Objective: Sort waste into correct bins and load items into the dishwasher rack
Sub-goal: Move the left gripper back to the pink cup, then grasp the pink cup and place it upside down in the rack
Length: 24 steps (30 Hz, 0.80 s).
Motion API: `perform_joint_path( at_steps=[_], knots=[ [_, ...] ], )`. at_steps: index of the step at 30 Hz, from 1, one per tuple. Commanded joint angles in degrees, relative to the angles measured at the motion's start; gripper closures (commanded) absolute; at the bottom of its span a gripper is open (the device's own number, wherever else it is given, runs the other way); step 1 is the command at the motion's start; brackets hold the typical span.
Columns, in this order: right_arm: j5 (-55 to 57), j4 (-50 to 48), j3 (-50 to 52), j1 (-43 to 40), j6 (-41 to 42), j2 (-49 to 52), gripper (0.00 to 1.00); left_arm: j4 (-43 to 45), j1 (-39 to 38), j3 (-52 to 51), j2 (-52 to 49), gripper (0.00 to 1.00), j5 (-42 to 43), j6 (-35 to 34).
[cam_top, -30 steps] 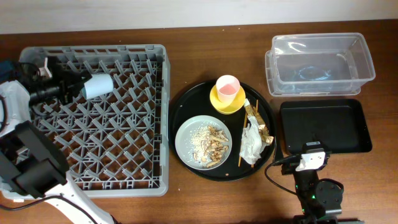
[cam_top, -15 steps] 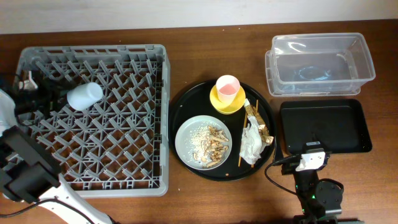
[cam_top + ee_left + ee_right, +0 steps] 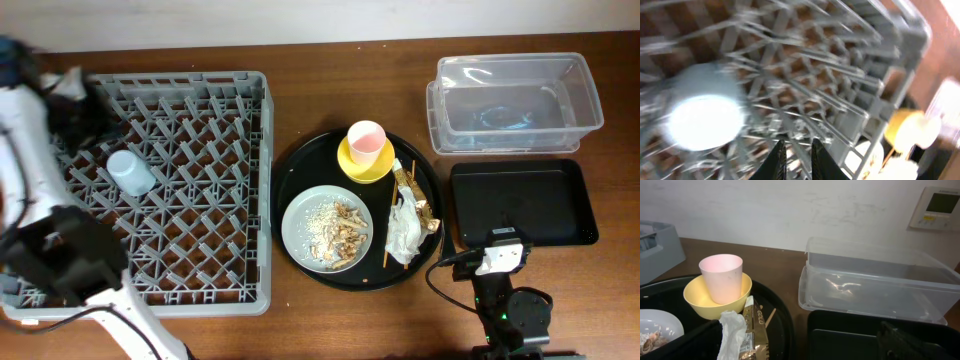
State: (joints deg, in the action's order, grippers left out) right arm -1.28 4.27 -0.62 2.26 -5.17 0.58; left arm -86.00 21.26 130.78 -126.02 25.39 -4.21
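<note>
We're over the dishwasher rack [image 3: 200,250], and the light-blue cup [image 3: 131,172] sits among the pegs in its left half, free of any fingers. The left gripper [image 3: 796,161] hovers above the lattice, blurred, its jaws only narrowly apart with nothing between them and the cup off to one side. Across the table, the right gripper [image 3: 502,238] hangs at the near edge of the black rectangular tray [image 3: 520,200], spread wide and empty. On the round black tray [image 3: 295,170] we've got the pink cup [image 3: 366,140] standing in the yellow bowl [image 3: 350,168] and the grey plate [image 3: 300,225] carrying the food scraps [image 3: 335,230], with the napkin [image 3: 403,232], gold wrapper [image 3: 412,195] and chopsticks [image 3: 388,250] just beside it. The clear tub [image 3: 590,100] stands beyond the rectangular tray.
</note>
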Motion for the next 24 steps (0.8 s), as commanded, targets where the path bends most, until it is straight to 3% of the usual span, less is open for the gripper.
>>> perform_joint_path(
  at_steps=[1,6,8,11,14,24],
  knots=[
    [0.5,0.3,0.3,0.3,-0.2,-0.4,0.01,0.0,-11.4,0.9,0.2,0.84,-0.3,8.0],
    [0.5,0.3,0.3,0.3,-0.2,-0.4,0.01,13.6,-32.9,0.6,0.1,0.83,-2.0,8.2],
    [0.5,0.3,0.3,0.3,-0.2,-0.4,0.01,21.4,-41.3,0.3,-0.6,0.76,-6.0,8.2],
    [0.5,0.3,0.3,0.3,-0.2,-0.4,0.01,28.6,-50.6,0.3,-4.2,0.76,-14.4,8.2],
    [0.5,0.3,0.3,0.3,-0.2,-0.4,0.01,31.3,-56.1,0.3,-9.7,0.76,-20.4,8.2],
    [0.5,0.3,0.3,0.3,-0.2,-0.4,0.01,29.4,-60.1,0.3,-13.8,0.77,-21.0,8.2]
  ],
)
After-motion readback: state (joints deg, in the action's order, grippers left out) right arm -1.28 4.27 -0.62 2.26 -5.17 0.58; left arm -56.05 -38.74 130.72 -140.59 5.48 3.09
